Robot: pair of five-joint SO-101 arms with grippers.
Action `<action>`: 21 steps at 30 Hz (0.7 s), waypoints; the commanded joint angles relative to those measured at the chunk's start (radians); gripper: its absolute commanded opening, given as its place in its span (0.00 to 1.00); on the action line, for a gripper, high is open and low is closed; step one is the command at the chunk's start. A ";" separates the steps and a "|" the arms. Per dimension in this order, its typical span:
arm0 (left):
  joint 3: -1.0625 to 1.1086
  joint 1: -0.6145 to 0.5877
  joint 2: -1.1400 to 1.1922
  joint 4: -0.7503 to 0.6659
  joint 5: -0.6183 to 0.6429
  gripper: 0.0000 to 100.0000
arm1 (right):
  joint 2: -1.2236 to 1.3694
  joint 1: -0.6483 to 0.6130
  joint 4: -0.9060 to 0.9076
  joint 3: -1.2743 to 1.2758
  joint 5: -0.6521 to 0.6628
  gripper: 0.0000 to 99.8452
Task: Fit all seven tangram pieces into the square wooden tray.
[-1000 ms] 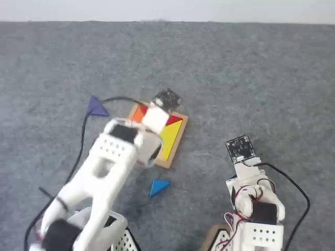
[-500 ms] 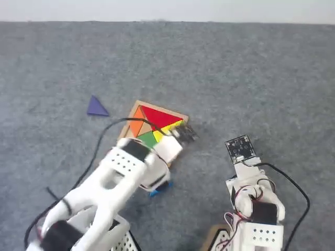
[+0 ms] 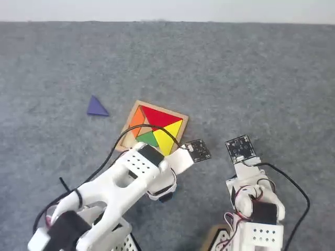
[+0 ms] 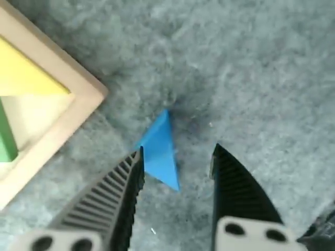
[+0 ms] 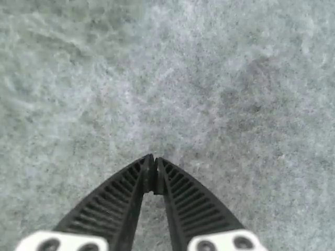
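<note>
One blue triangle (image 4: 159, 151) between parted left jaws, unheld | right jaws closed, empty | tray (image 3: 137, 104) corner behind arm (image 3: 128, 180)

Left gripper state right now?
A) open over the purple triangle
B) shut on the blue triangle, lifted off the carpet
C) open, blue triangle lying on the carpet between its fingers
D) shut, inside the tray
C: in the left wrist view the left gripper stands open, with the blue triangle flat on the grey carpet between its two sides, just outside the tray.
</note>
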 commanded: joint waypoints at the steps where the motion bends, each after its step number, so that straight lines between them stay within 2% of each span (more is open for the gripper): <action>1: -0.010 0.002 -0.008 -0.017 -0.011 0.20 | -0.016 -0.004 0.002 0.017 0.008 0.01; 4: -0.030 -0.041 -0.008 -0.015 -0.015 0.20 | -0.016 -0.004 0.002 0.017 0.008 0.01; 13: -0.101 -0.269 -0.008 -0.018 -0.009 0.20 | -0.016 -0.004 0.002 0.017 0.008 0.01; 21: -0.097 -0.288 -0.008 -0.038 -0.008 0.20 | -0.016 -0.004 0.002 0.017 0.008 0.01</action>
